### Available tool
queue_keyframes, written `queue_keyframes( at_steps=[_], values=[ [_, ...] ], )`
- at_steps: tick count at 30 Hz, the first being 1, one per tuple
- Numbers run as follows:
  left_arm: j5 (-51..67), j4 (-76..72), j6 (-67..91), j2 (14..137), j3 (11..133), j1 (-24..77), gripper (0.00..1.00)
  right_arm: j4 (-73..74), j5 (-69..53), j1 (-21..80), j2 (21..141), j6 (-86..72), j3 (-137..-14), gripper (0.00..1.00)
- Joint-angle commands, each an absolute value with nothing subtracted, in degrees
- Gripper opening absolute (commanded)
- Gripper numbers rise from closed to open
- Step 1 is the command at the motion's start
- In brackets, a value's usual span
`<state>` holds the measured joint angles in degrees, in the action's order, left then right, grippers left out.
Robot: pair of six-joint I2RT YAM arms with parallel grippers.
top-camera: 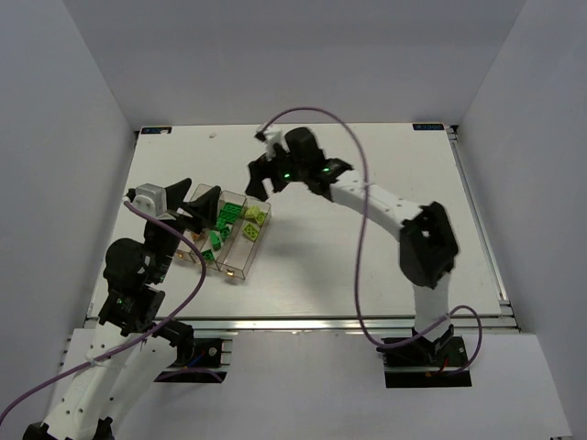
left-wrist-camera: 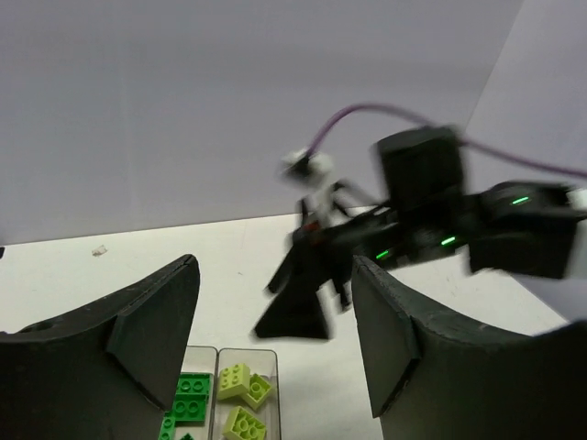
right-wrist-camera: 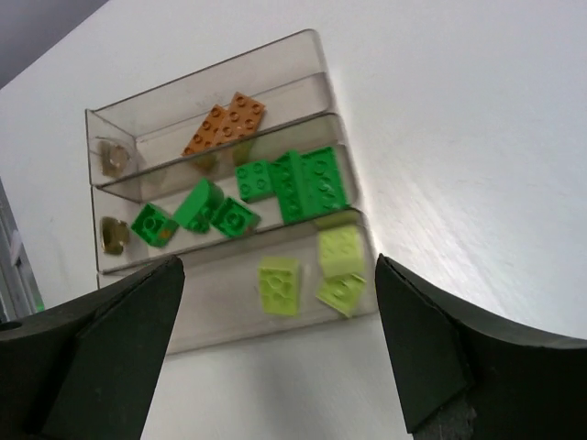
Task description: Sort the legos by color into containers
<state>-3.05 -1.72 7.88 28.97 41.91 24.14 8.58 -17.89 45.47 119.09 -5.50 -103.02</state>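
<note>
1. checking top external: containers (top-camera: 240, 271) sit left-centre on the table (top-camera: 385, 266), long axis running near-to-far and slightly slanted. dark green legos (top-camera: 218, 235) are in the mid bin, lime legos (top-camera: 253, 225) in the bin toward the right. left gripper (top-camera: 204, 209) hangs over the row's far-left end, jaws apart, nothing held. right gripper (top-camera: 263, 186) is just past the far-right corner, also spread and empty. left arm is nearer. the left-most bin is partly hidden by the left arm. a pale speck (top-camera: 213, 135) at the far edge is too small to id.

2. left wrist: left gripper (left-wrist-camera: 275, 321) is wide open w/ nothing btwn the jaws. containers (left-wrist-camera: 217, 352) are cut off at the bottom edge, only two compartments showing: dark green legos (left-wrist-camera: 188, 401) and lime legos (left-wrist-camera: 244, 385). right gripper (left-wrist-camera: 303, 307) is ahead, blurred, details unclear.

3. right wrist: right gripper (right-wrist-camera: 275, 353) is open and empty. containers (right-wrist-camera: 312, 57) lie straight ahead, bins' long sides running across the view, parallel to the jaw gap. orange legos (right-wrist-camera: 226, 124) are in the far bin, dark green legos (right-wrist-camera: 293, 181) mid, lime legos (right-wrist-camera: 314, 270) nearest. brownish blobs at the bins' left ends can't be made out. every brick i can see is in a bin w/ its own colour, so the sort looks done.
</note>
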Motion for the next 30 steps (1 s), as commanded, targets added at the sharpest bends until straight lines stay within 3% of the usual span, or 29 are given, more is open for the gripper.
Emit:
queue_keyframes(
  at_steps=[1, 4, 5, 8, 12, 20, 30],
  values=[
    [-1.41, -1.67, 7.64, 29.0, 42.01, 24.52, 0.77, 5.63, -18.79, 39.22, 102.45, 2.89, -91.55, 0.89],
    [-0.44, -1.67, 7.91, 29.79, 42.01, 24.61, 0.82, 5.54, -26.77, 29.24, 95.47, 2.21, -84.22, 0.89],
    [-0.09, -1.76, 8.26, 29.97, 42.01, 24.61, 0.83, 6.32, -34.38, 25.87, 92.23, 1.07, -80.89, 0.89],
    [2.2, -2.02, 8.61, 31.02, 41.92, 24.7, 0.98, 11.31, -45.05, 14.44, 87.91, 1.31, -78.84, 0.89],
    [3.51, -2.11, 9.31, 32.96, 41.92, 24.79, 0.98, 17.32, -43.69, 5.47, 77.98, 11.14, -69.83, 0.89],
    [5.71, -3.16, 10.37, 36.12, 41.4, 24.87, 0.98, 8.35, -27.51, 3.69, 50.66, 9.94, -47.12, 0.89],
    [7.29, -3.69, 10.9, 38.41, 40.87, 25.4, 0.98, 10.11, -35.25, 3.69, 44.3, 4.31, -40.78, 0.89]
  ],
)
